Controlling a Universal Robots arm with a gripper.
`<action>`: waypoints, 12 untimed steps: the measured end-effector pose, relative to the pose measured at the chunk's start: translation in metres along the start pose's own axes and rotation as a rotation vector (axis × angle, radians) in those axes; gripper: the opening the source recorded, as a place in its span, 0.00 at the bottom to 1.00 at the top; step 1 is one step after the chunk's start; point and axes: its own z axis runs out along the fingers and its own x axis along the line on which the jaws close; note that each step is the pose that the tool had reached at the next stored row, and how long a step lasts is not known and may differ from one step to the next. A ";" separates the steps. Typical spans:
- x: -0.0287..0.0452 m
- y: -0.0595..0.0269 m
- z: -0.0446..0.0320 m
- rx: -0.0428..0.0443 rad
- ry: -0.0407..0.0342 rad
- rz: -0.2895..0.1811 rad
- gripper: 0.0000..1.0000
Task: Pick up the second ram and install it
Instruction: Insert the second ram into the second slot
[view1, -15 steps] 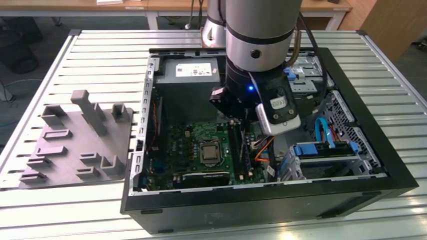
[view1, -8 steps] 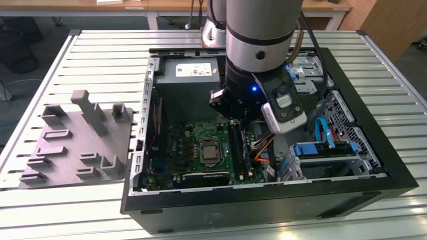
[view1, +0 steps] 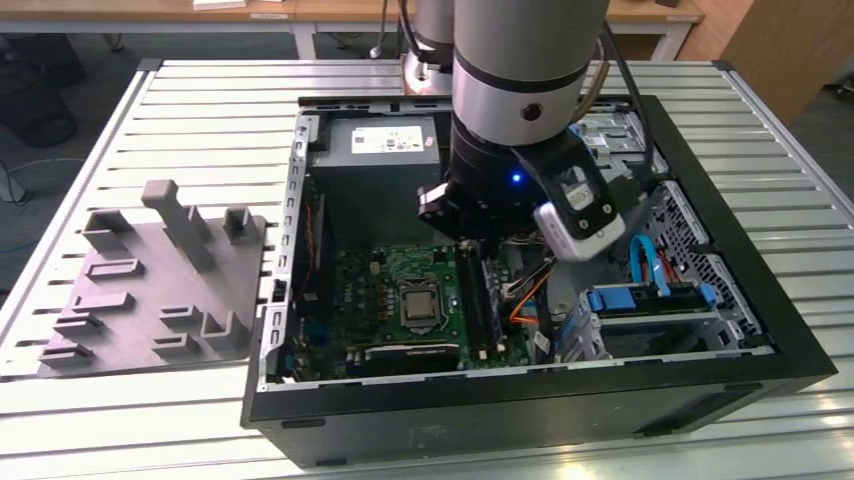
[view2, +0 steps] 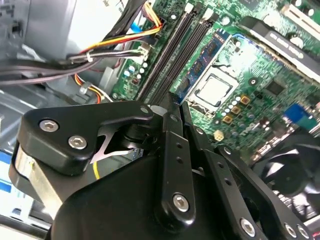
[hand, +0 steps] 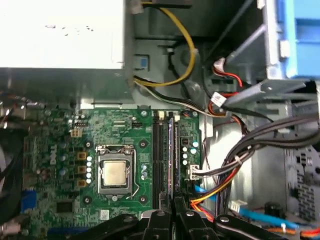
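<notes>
In the one open black metal computer case (view1: 507, 405), on its one green motherboard (hand: 50, 150), your black two-fingered gripper (hand: 170, 201) was clenched on the one long blue-green ram strip (hand: 170, 150), which stood on edge just beside the one square silver processor (hand: 115, 172). By my judgement, you needed it square over its slot, pressed evenly.
</notes>
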 end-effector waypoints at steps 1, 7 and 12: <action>0.0000 0.0000 0.0000 -0.0012 0.0016 -0.018 0.14; 0.0001 0.0000 0.0003 -0.0087 0.0112 -0.125 0.14; 0.0001 0.0000 0.0003 -0.0124 0.0157 -0.176 0.14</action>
